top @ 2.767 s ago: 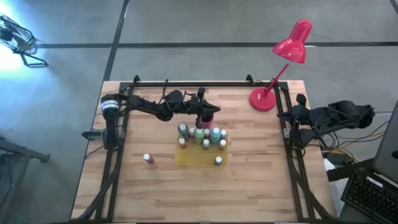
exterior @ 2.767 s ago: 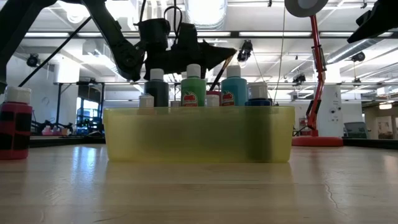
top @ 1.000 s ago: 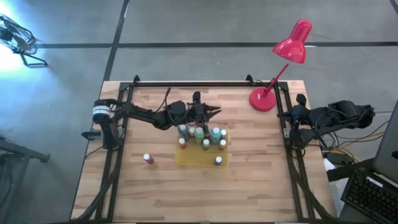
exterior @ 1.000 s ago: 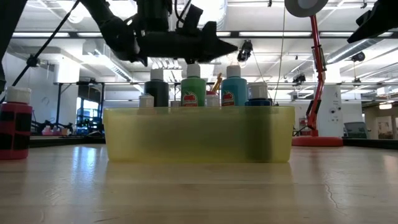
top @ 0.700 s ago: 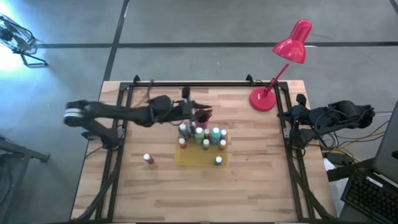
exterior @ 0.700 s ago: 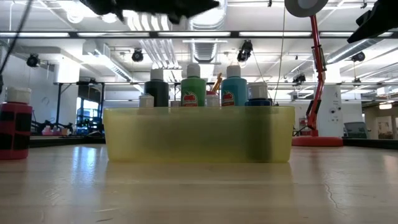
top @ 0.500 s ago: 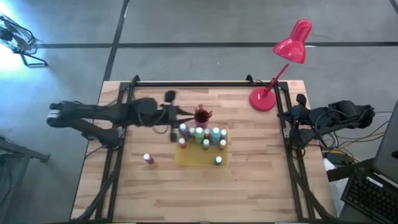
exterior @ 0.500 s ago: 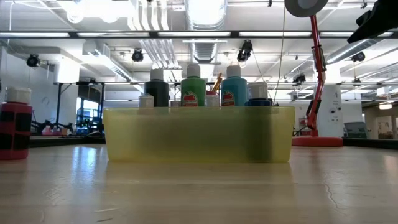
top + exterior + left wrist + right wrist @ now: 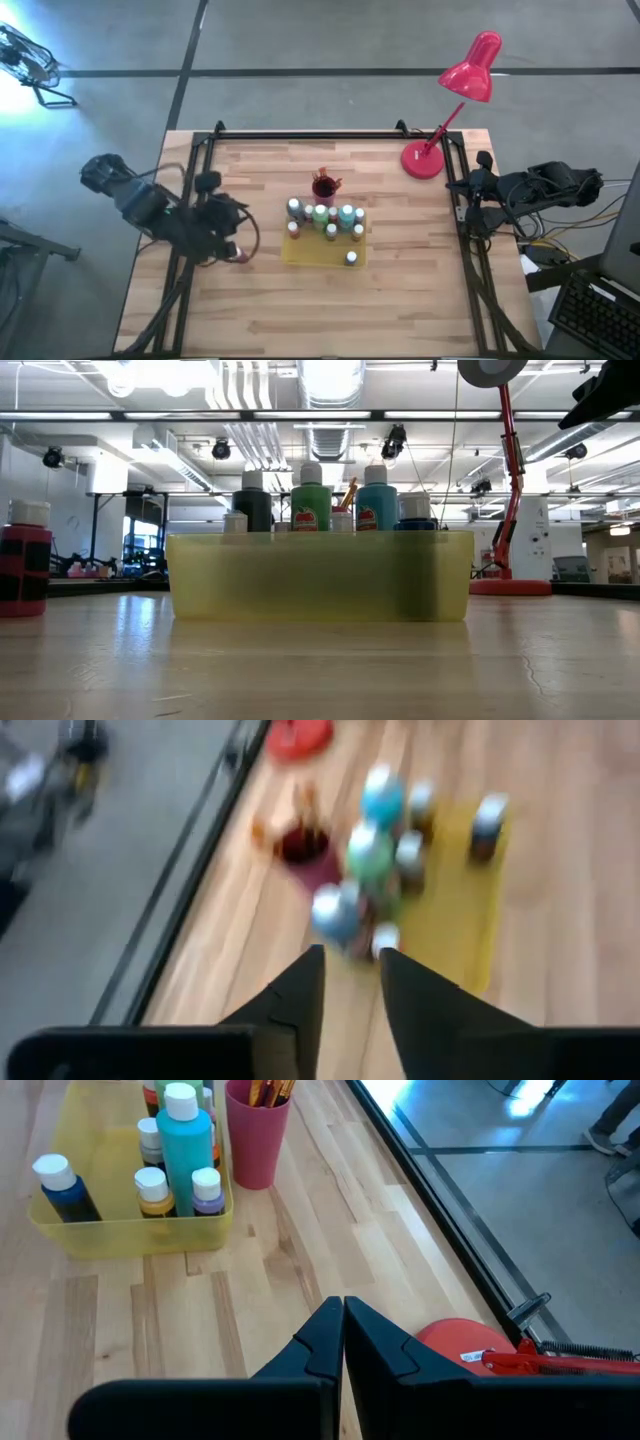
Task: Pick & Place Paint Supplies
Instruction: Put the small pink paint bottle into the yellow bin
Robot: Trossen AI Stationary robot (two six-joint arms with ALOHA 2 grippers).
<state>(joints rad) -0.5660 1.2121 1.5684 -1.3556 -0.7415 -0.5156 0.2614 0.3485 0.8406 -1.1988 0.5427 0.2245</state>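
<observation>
1. the wooden surface (image 9: 400, 290) carries everything — the left arm reaches in over its left edge, the right arm waits folded off its right edge.
2. the red lamp (image 9: 452, 100) stands at the far right corner of the surface, its base close to the right arm's fingers (image 9: 342, 1325), which are pressed together with nothing between them.
3. the yellow tray (image 9: 305, 256) sits mid-surface, well apart from both sets of fingers; in the right wrist view it lies ahead of those closed fingers, across bare wood.
4. the left arm's fingers (image 9: 350, 982) stand a little apart with nothing visibly between them; in the left wrist view they point toward the tray and its bottles. from above, this gripper hangs near the surface's left side.
5. the paint bottles (image 9: 322, 220) stand upright in a cluster inside the tray — a light blue one (image 9: 185, 1142), a green one (image 9: 311, 503), a dark blue one (image 9: 62, 1190) and several small white-capped ones among them.
6. the magenta cup (image 9: 323, 187) stands just beyond the tray's far edge, holding the orange-tipped brushes (image 9: 268, 1090) upright.
7. one lone red bottle (image 9: 239, 256) with a white cap stands outside the tray, on the bare surface well below the left arm's fingers; they do not touch it.
</observation>
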